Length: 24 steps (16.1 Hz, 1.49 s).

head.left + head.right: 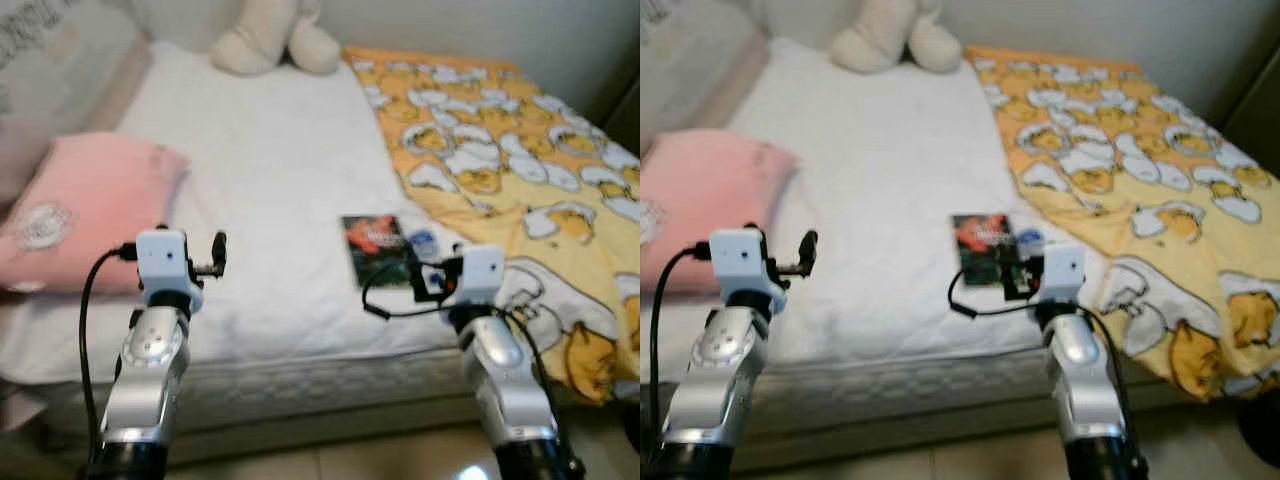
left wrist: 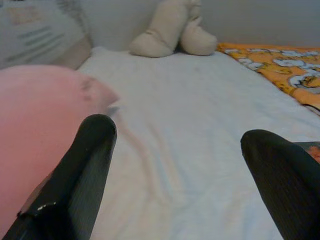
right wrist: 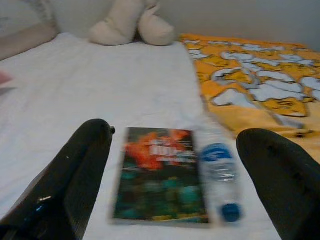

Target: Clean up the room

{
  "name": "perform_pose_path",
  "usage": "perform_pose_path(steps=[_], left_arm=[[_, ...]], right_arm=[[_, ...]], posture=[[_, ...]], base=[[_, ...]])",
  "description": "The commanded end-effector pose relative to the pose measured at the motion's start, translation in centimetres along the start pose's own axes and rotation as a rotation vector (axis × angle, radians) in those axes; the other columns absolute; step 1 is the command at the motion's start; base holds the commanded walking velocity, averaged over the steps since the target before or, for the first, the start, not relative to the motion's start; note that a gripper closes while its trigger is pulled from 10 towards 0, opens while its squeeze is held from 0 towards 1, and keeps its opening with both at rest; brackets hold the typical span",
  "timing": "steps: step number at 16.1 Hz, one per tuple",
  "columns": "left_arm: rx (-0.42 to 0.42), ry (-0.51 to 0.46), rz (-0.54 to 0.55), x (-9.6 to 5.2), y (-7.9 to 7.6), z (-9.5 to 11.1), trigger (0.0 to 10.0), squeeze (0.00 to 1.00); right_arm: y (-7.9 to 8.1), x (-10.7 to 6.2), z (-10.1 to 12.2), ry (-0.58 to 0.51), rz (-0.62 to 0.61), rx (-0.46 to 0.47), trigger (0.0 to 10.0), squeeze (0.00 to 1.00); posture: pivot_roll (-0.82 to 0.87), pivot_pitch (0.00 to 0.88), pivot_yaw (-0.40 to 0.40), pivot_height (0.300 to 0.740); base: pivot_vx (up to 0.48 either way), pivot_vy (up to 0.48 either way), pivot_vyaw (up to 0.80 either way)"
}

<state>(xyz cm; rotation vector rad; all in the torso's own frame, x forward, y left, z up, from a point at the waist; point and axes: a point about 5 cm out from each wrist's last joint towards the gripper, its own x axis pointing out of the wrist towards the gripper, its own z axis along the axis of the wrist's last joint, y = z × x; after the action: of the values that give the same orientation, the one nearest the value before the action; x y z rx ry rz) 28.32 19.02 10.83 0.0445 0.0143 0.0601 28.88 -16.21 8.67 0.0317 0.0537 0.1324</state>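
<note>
Head view: a thin dark paperback book [image 1: 374, 249] and a small clear plastic water bottle [image 1: 424, 243] lie on the white bed [image 1: 270, 180], just past the right gripper [image 1: 432, 278].

Right wrist view: fingers [image 3: 75, 170] spread open; book and bottle lie between them. The bottle looks light and slippery, so grasp mid-body.

Left wrist view: the left gripper [image 2: 187, 175] is open beside a pink pillow [image 2: 40, 120].

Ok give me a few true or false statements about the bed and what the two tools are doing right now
1. A book lies flat on the white sheet. True.
2. The water bottle stands upright on the pink pillow. False: it lies on its side right beside the book.
3. The right tool is open, fingers either side of book and bottle. True.
4. The left tool is shut on the plush toy. False: it is open, empty; the toy sits at the bed's far end.
5. The yellow patterned blanket covers the bed's right side. True.
</note>
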Motion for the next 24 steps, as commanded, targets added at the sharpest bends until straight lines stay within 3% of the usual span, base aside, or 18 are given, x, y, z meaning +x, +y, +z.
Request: perform_pose_path(steps=[1, 4, 9, 13, 16, 24], left_arm=[[-0.003, -0.029, -0.034, 0.2, -1.2, 0.6, 10.0, 0.00], [-0.013, -0.015, -0.070, 0.5, -1.9, 0.3, 10.0, 0.00], [0.096, -0.056, -0.081, 1.8, -2.1, 1.3, 10.0, 0.00], [0.020, -0.055, -0.117, 2.1, -3.2, 1.4, 10.0, 0.00], [0.017, -0.067, -0.126, 2.4, -3.9, 1.9, 10.0, 0.00], [-0.009, -0.058, -0.093, 2.4, -3.8, 1.8, 10.0, 0.00]], right_arm=[[-1.3, 0.0, -0.1, 0.009, -0.033, -0.013, 10.0, 0.00], [-1.9, 0.4, 0.0, 0.002, -0.085, 0.008, 10.0, 0.00], [-1.8, 0.5, 0.4, -0.019, -0.081, -0.008, 10.0, 0.00], [-1.7, 1.1, 0.7, -0.033, -0.082, -0.015, 10.0, 0.00], [-1.9, 1.2, 0.8, -0.034, -0.078, -0.021, 10.0, 0.00], [-1.9, 1.7, 0.7, -0.020, -0.074, -0.010, 10.0, 0.00]], posture=[[0.02, 0.000, -0.063, 0.740], [-0.01, 0.000, -0.036, 0.740], [-0.03, 0.000, -0.012, 0.740], [-0.05, 0.000, -0.003, 0.740], [-0.05, 0.000, 0.005, 0.740], [-0.03, 0.000, -0.019, 0.740]], base=[[0.345, -0.330, 0.00], [0.344, -0.331, 0.00], [0.220, -0.182, 0.00], [0.120, 0.000, 0.00], [0.480, 0.000, 0.00], [0.480, 0.000, 0.00]])
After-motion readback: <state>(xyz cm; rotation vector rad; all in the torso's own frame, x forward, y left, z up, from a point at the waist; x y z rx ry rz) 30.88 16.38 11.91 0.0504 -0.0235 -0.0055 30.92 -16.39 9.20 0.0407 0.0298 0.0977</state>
